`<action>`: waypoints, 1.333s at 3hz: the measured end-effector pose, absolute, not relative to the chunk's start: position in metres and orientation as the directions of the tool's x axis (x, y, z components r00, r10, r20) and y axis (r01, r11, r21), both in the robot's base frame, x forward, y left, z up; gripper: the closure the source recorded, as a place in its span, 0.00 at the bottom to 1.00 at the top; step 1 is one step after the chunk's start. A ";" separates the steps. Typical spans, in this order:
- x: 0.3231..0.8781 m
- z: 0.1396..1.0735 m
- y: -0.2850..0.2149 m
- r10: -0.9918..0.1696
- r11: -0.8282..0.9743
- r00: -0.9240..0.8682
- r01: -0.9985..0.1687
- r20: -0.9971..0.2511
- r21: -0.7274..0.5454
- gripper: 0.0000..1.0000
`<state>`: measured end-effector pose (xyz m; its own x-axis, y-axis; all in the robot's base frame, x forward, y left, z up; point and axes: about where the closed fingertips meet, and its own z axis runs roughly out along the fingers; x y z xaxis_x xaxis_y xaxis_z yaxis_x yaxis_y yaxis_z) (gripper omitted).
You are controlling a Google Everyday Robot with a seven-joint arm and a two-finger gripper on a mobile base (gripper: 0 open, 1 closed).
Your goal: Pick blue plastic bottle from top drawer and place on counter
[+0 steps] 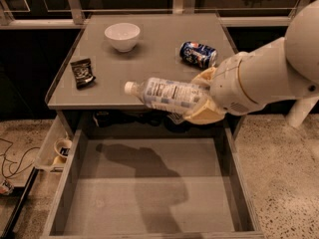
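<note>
The blue plastic bottle [167, 94] is clear with a white cap and a white label with blue print. It lies sideways in the air, cap pointing left, over the front edge of the counter [154, 59]. My gripper [202, 101] is shut on the bottle's base end, with its cream fingers [205, 114] around it. My big white arm reaches in from the right. The top drawer [149, 193] is pulled open below, and its grey bottom holds only the bottle's and arm's shadow.
On the counter stand a white bowl [122, 36] at the back left, a dark snack packet [82, 72] at the left edge and a blue soda can [198, 54] lying at the right. A small whitish side tray [59, 148] sits left of the drawer.
</note>
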<state>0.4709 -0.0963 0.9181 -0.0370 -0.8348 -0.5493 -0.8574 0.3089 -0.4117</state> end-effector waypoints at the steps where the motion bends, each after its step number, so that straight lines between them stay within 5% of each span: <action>1: 0.514 0.940 -0.115 -0.827 0.334 -0.019 -0.821 -0.562 -0.464 1.00; 4: 0.612 0.925 -0.125 -0.745 0.364 -0.018 -0.849 -0.667 -0.384 1.00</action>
